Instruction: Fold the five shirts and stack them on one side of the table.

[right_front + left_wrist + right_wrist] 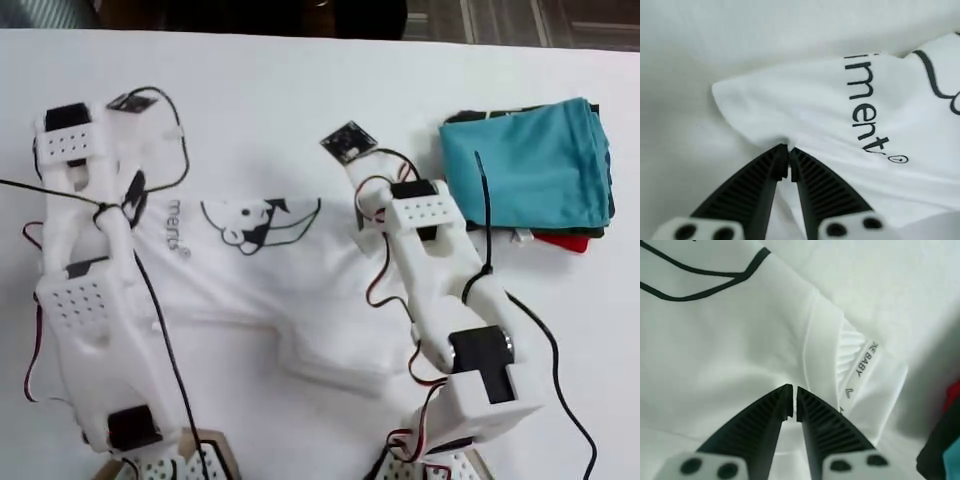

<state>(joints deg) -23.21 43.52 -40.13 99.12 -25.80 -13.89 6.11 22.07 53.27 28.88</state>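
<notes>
The left gripper [789, 154] has its black ribbed fingers [762, 182] pressed together at the tips, pinching a small pucker of cloth at the edge of the white shirt [830, 110], close to one rounded corner of the fabric and just beside a line of dark lettering [866, 112]. The right gripper [793, 396] is in the same posture, with its fingers [822, 422] closed to a thin slit on the same shirt, nipping the cloth just beside the ribbed collar [850, 347] and its sewn-in label [866, 360]. A black outline drawing [705, 282] runs across the fabric beyond the tips. In the high view the shirt lies spread across the middle of the white table [300, 80], drawing side up, with the left arm [90, 300] over one side of it and the right arm [440, 270] over the other. Near the right arm, apart from the spread shirt, sits a stack of folded shirts [530, 165]. A teal one is on top, and a red layer [565, 241] and a dark edge show underneath it.
</notes>
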